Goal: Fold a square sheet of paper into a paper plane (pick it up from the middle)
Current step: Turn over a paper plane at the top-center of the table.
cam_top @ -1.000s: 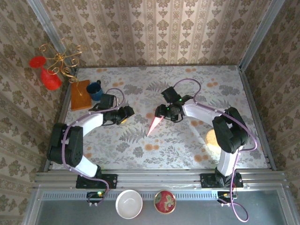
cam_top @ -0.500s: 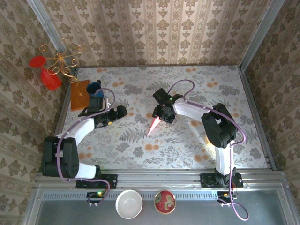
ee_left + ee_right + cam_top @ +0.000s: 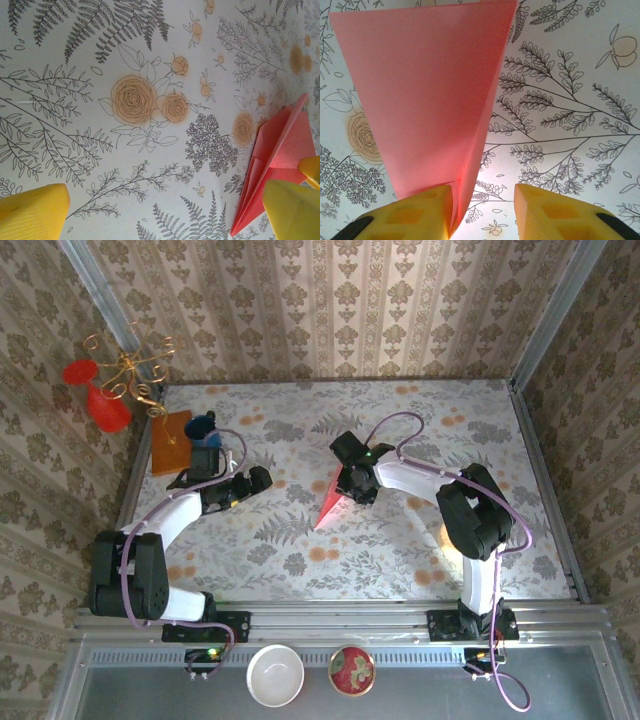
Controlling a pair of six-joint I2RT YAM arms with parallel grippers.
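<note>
Floral cloth with ferns and orange roses covers the bench [image 3: 400,550], and patterned wallpaper closes it in on three sides. The paper plane [image 3: 328,506], a narrow salmon-pink dart, lies near the middle of the bench with its sharp tip towards the near edge. The right gripper [image 3: 347,488] sits at the plane's far, wider end. In the right wrist view its yellow fingers [image 3: 417,210] stand narrowly apart around the plane's folded ridge. The paper [image 3: 425,95] touches one finger, with a gap to the other, so the jaws are not clamped on it. The left gripper [image 3: 262,478] is well off to the plane's left with nothing in it. In its own wrist view its jaws are spread wide [image 3: 165,215] and the plane [image 3: 280,160] lies beside one yellow fingertip [image 3: 295,207]. At the far left corner stand a blue mug [image 3: 203,430] and an orange-brown board [image 3: 170,443].
</note>
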